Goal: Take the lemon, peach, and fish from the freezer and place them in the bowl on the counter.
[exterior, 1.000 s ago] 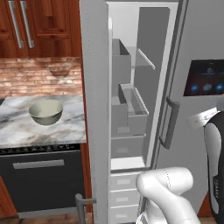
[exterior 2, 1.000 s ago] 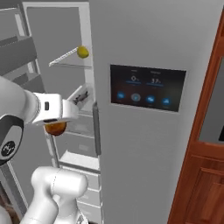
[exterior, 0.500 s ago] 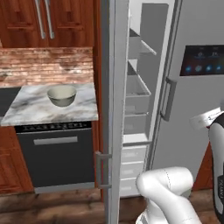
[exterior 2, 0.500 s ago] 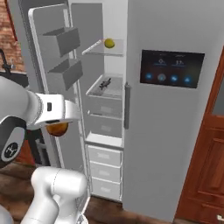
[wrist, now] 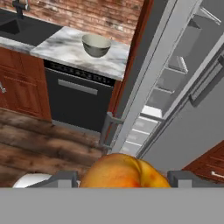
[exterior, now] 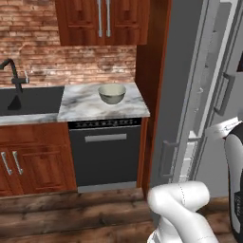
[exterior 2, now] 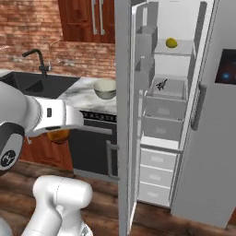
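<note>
Orange peach [wrist: 123, 171] sits clamped in our half-open gripper [wrist: 122, 177], well short of the bowl [exterior: 112, 93]. We keep it level, clear the freezer [exterior 2: 159, 110] door, and release low above that bowl.

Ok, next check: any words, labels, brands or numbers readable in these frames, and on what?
No text can be read in any view.
Freezer door panel: a dark screen with a blue glow, cut by the frame edge; nothing on it can be read.
Dishwasher control strip: tiny pale marks, too small to read.
Bowl, counter, peach: no markings.
</note>
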You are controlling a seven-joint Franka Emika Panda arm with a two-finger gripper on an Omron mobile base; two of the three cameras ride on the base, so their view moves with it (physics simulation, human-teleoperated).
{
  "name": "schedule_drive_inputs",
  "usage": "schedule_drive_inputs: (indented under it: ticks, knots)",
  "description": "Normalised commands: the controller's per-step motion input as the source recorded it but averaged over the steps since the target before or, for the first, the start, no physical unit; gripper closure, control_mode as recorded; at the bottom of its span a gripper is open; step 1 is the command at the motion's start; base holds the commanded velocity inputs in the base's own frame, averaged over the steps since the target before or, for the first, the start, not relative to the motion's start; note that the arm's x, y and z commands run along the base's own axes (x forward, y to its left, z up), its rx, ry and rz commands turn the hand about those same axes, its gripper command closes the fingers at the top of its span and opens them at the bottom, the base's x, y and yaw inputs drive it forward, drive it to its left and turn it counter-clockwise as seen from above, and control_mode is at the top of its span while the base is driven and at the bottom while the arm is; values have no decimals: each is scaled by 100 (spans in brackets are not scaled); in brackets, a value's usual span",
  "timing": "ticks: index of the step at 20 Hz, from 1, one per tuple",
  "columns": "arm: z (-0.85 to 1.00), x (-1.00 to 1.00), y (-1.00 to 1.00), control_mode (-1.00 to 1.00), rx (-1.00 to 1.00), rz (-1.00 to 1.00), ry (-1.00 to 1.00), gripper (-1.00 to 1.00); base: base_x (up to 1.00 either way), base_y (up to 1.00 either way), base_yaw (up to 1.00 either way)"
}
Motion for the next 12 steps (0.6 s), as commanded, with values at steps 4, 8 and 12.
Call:
schedule_drive_inputs:
  ticks: [4, 8, 12]
  knots:
    - [0, 0, 0, 100, 0, 0, 0, 100, 5, 100, -4]
    - [0, 0, 0, 100, 0, 0, 0, 100, 45, 94, -5]
    - [0, 0, 0, 100, 0, 0, 0, 100, 75, 46, -2]
